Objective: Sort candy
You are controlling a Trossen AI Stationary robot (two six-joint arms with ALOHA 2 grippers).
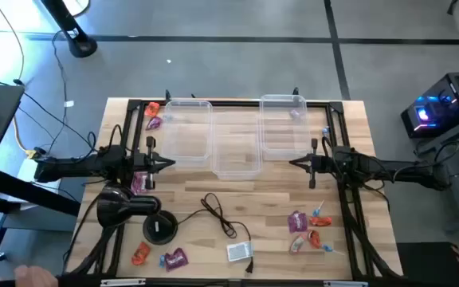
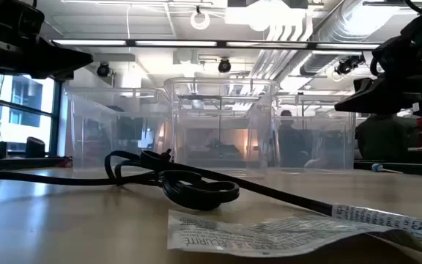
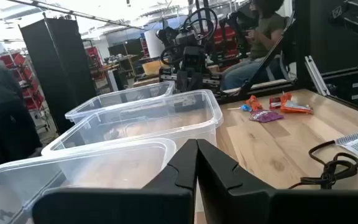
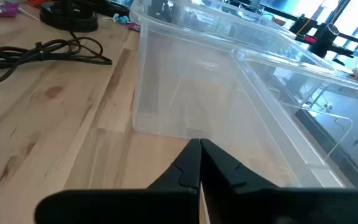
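Clear plastic bins, three of them, are being shown side by side at the far half of a wooden table (image 1: 245, 187): the left bin (image 1: 188, 127), the middle bin (image 1: 237, 151) and the right bin (image 1: 282, 123). Candy in shiny wrappers is being seen scattered in several spots. One cluster of candy (image 1: 307, 227), purple, orange-red and blue, is lying near the table's front right. Two more pieces, an orange one (image 1: 140, 253) and a purple one (image 1: 174, 258), are lying at the front left, and further sweets (image 1: 152, 115) are sitting by the far-left corner, just beside the left bin.

Both arms are being held level above the table, tips pointing inward at the bins. The left gripper (image 1: 168, 163) is hanging just beside the left bin's near edge, its fingers pressed together with nothing between them. The right gripper (image 1: 294, 163) is poised near the right bin's near edge, its fingers likewise pressed together and empty.

A black cable (image 1: 220, 214) is lying coiled at the table's front centre, with a small white paper label near its end. A black round object (image 1: 159, 228) is resting at the front left.
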